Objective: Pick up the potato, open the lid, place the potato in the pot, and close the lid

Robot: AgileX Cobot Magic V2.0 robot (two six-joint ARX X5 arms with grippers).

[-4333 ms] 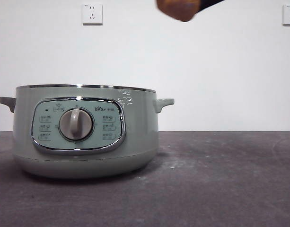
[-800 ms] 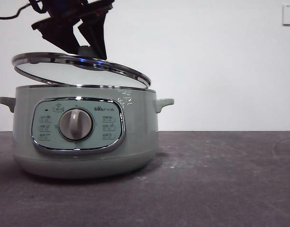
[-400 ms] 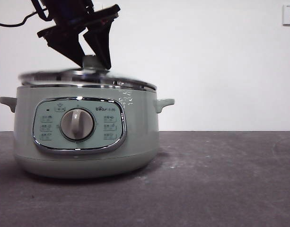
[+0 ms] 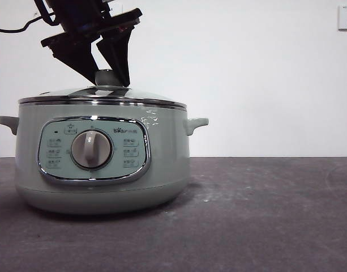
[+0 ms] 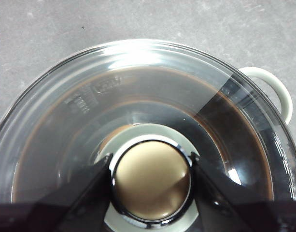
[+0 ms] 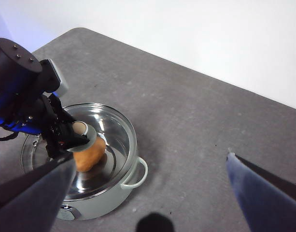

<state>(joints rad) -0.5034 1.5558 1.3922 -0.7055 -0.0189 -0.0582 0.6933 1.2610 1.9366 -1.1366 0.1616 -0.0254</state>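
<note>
The sage-green pot [image 4: 162, 164] stands on the table at the left. The glass lid [image 4: 139, 96] lies flat on its rim. My left gripper [image 4: 108, 79] comes down from above and is shut on the lid's knob [image 5: 151, 181], with one jaw against each side of it. In the right wrist view the potato [image 6: 90, 154] shows through the lid [image 6: 114, 130], lying inside the pot [image 6: 104, 198]. My right gripper [image 6: 151, 157] is open and empty, high above the table to the pot's right.
The pot's side handles [image 4: 197, 123] stick out at both sides. A wall socket [image 4: 346, 17] is on the white wall behind. Dark grey table [image 4: 264, 215] stretches to the pot's right.
The lid was tilted above the pot a second ago; the left gripper has lowered it flat onto the rim. The potato was held high at the top earlier and now lies in the pot.
</note>
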